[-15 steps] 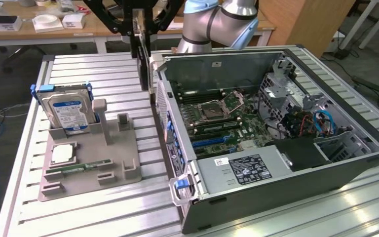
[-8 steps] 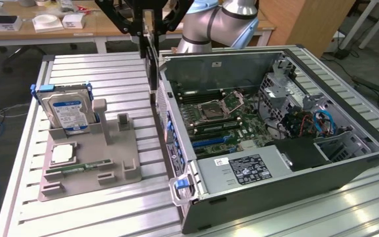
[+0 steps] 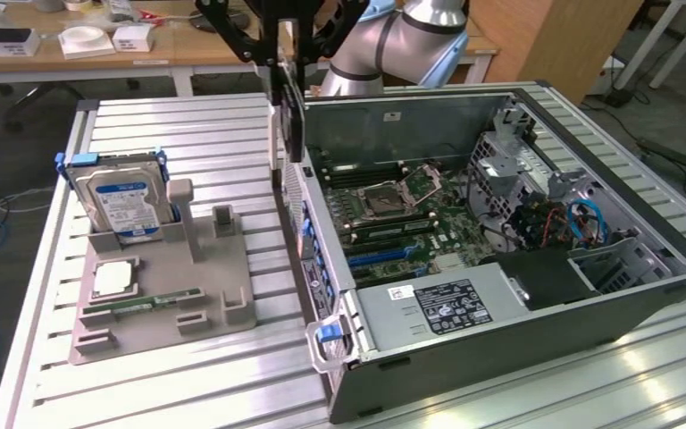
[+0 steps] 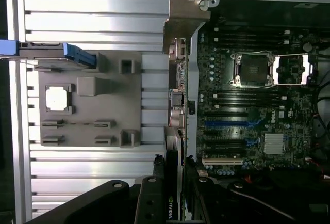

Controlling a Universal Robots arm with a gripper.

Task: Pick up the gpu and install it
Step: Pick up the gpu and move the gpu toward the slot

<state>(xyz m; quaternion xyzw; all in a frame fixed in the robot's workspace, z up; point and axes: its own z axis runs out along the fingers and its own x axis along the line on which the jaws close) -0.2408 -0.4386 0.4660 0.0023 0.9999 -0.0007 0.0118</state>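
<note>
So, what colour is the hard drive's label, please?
Blue and white; the label shows best in the exterior view.

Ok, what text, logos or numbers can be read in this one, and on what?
"DELL": on the motherboard, wrist view.
Green logo mark, no letters legible: on the edge of the gpu held in the claw.
Power supply label: print too small to read.
Hard drive label: blue and white, text too small to read.

exterior cam: high, angled down over the whole table [image 3: 200, 116], mid range. wrist cam: straight down past the gripper [image 4: 172, 185], closer in. both share the motherboard [image 3: 421, 223] and grey fixture [image 3: 206, 268].
</note>
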